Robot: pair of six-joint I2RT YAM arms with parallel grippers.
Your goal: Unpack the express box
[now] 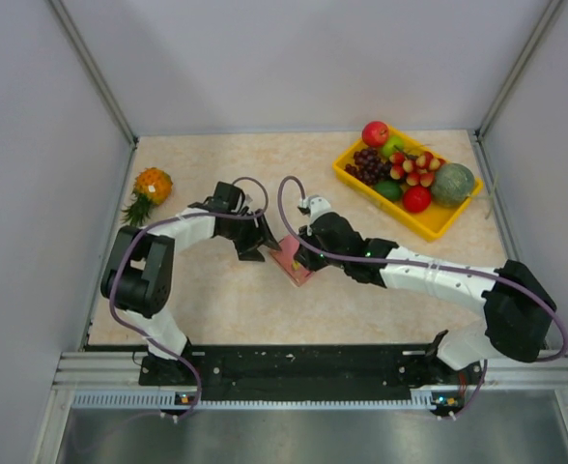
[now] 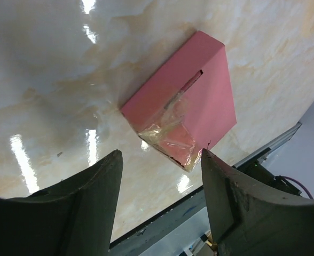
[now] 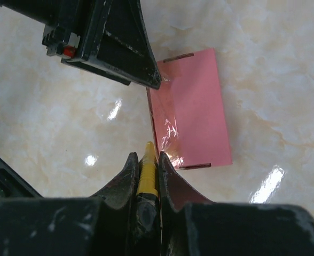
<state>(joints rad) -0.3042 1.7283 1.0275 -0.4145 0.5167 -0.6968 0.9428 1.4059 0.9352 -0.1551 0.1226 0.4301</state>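
One table (image 1: 381, 290): pale marbled top, walled in on the left, far and right sides.
Two arms: the left arm (image 1: 158, 251) reaches in from the near left and the right arm (image 1: 439, 280) from the near right; their wrists meet around the middle of the table.
Fruit tray (image 1: 437, 230): yellow, in the far right corner, set at an angle, filled with a red apple, dark grapes, a green melon and other small fruit.
Pineapple (image 1: 151, 188): lies on the far left of the table, well apart from the tray.
Express box (image 1: 292, 259): flat and pink, lying on the table in the middle, between the two grippers. Its flaps are closed.
Left gripper (image 1: 260, 240): released, the jaws standing wide with nothing between them. It sits just left of the box. In the left wrist view the box (image 2: 199, 90) lies beyond the gripper (image 2: 161, 157), apart from the left-hand finger but right at the tip of the right-hand one.
Right gripper (image 3: 146, 154): clenched on a utility knife, just right of the box.
Utility knife (image 3: 147, 170): yellow, pinched between the right fingers, its tip at the taped left edge of the box (image 3: 197, 112); contact cannot be told.
Tape (image 2: 165, 128): clear, crinkled, wrapped over one end of the box.
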